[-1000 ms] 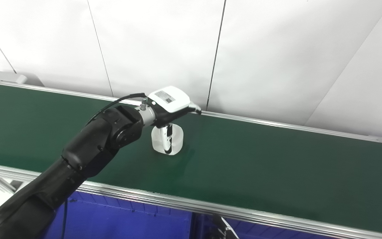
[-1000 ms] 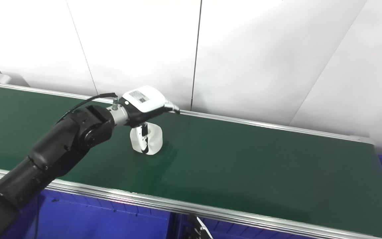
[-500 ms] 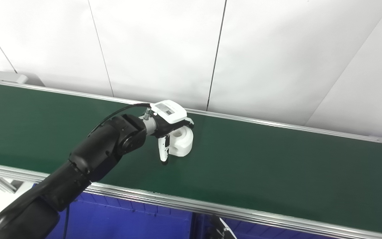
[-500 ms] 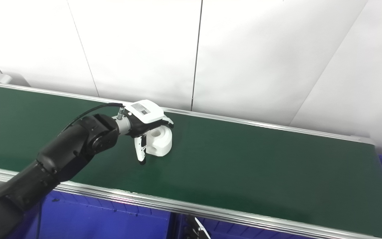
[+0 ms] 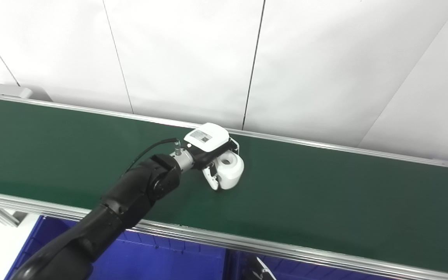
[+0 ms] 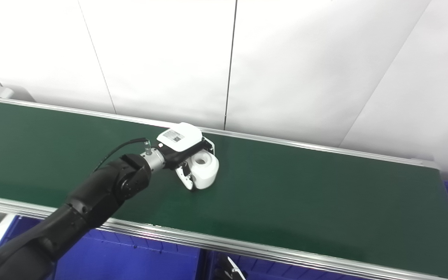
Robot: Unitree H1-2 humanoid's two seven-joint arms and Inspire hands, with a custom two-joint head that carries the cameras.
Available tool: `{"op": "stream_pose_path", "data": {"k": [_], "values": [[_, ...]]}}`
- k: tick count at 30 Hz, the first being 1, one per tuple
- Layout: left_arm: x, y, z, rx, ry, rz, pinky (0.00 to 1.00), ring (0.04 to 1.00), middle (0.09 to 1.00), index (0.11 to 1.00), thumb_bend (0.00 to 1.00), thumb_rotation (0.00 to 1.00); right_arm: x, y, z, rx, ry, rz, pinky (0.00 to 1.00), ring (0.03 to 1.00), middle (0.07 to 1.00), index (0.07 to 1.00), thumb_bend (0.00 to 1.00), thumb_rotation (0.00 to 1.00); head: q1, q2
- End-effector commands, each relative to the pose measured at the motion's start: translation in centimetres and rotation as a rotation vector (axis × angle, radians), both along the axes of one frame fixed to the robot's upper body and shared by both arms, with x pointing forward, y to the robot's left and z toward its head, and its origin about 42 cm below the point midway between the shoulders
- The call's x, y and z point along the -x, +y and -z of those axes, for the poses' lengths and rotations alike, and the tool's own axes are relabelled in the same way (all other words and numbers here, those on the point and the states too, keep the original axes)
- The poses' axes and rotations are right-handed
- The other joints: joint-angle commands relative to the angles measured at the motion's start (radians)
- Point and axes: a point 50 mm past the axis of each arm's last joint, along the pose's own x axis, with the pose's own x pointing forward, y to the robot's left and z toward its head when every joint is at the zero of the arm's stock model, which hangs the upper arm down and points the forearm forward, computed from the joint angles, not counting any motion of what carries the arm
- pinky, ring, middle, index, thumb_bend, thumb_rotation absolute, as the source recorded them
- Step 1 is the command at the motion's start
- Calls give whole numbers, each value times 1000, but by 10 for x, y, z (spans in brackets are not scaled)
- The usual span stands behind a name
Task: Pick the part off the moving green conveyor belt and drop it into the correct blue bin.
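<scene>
I have the left hand (image 5: 213,154) out over the green conveyor belt (image 5: 325,194), about mid-length and nearer the far rail than the near one. The white part (image 5: 230,169) sits on the belt right under it: a short, rounded cylinder with a round hole in its top face, standing upright as far as I can see. The hand's white back plate covers the part's left and rear side, so only the right half and the top are clear to me.

The fingers (image 6: 187,178) curl down around the part. One comes down its near-left side with the tip close to the belt, and others wrap behind it on the far side, where a thin edge shows past the part. They look to be touching the part on both sides, closed around it, and the part's base seems to rest on the belt.

My black left arm reaches in from the lower left across the near rail. Below that rail I see the blue bins (image 5: 161,260), with a divider between them. A bit of the right hand appears at the bottom edge in both views.
</scene>
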Motion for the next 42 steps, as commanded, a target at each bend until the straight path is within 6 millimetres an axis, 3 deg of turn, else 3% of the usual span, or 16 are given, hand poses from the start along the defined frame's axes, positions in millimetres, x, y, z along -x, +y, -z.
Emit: {"op": "stream_pose_path", "data": {"k": [1,10,15,17,23,27,32,34,42], "values": [[-4,-4,-10,53,-29,-1,384,460,487,494,521,0,-1,6,-9,-26,-27,6,817,877,924,925,897,998,1,0],[0,-7,-13,77,-42,13,342,417,457,510,520,0,-1,8,-11,-28,-18,9,822,879,924,924,908,996,-1,4],[4,-3,-32,74,-87,44,338,412,454,511,521,0,-1,9,-13,-25,-21,8,820,876,922,922,917,1000,-1,16],[9,0,-48,87,-114,64,320,402,458,509,521,0,-1,9,-16,-23,-22,7,825,877,920,923,926,1000,8,38],[47,22,-107,174,-184,103,352,448,490,490,521,0,-1,5,-27,-26,-25,3,861,895,937,942,920,1000,50,113],[71,37,-128,180,-202,106,372,465,495,485,520,0,-2,1,-35,-30,-31,0,878,909,949,956,898,1000,91,165],[101,55,-137,189,-211,81,316,417,478,501,520,0,-3,-7,-47,-21,-33,1,916,921,952,970,874,1000,146,221],[118,65,-138,197,-202,53,286,386,461,514,519,0,-3,-14,-51,-25,-34,3,927,925,953,970,866,1000,199,261],[175,94,-129,193,-122,-52,290,385,461,513,520,0,-7,-37,-66,-33,-39,4,870,890,928,950,835,999,343,319]]}}
